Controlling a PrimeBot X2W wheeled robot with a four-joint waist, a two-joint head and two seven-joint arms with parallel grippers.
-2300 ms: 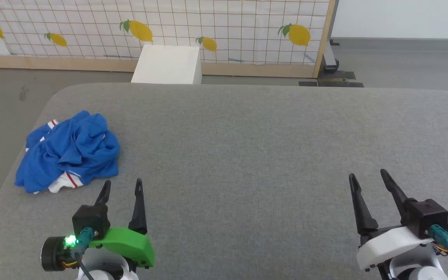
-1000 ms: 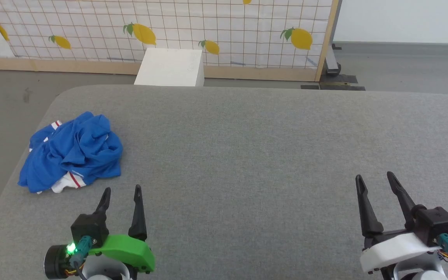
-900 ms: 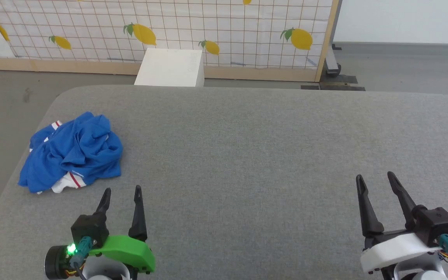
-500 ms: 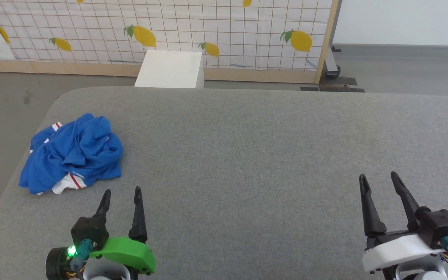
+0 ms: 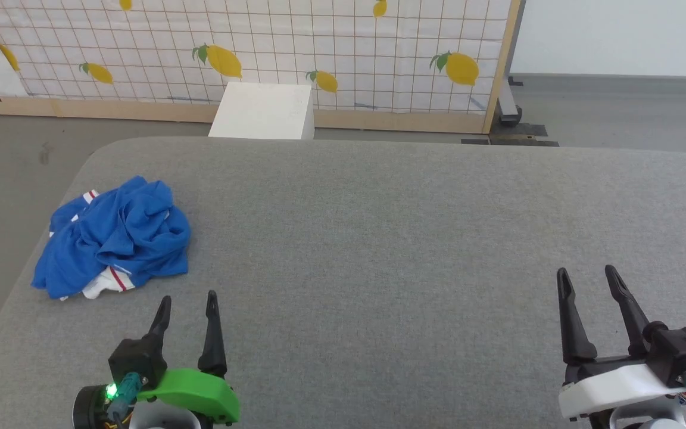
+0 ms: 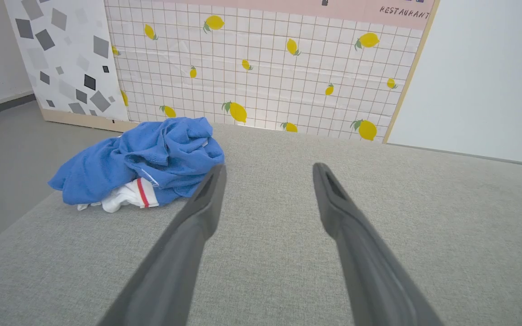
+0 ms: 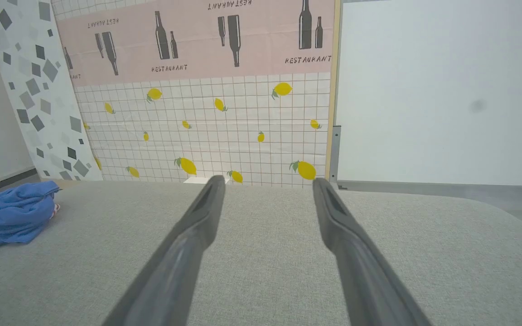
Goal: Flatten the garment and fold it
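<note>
Now the shirt (image 5: 118, 233) lies bunched near the left edge of the counter (image 5: 379, 238), just ahead and left of our left jaws, well apart from our right jaws. Both pairs stand apart, empty. We judge our left jaws should go first.

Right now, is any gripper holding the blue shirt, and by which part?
Nothing is held. The left gripper and the right gripper are open and empty; the garment lies crumpled on the grey surface, apart from both.
</note>
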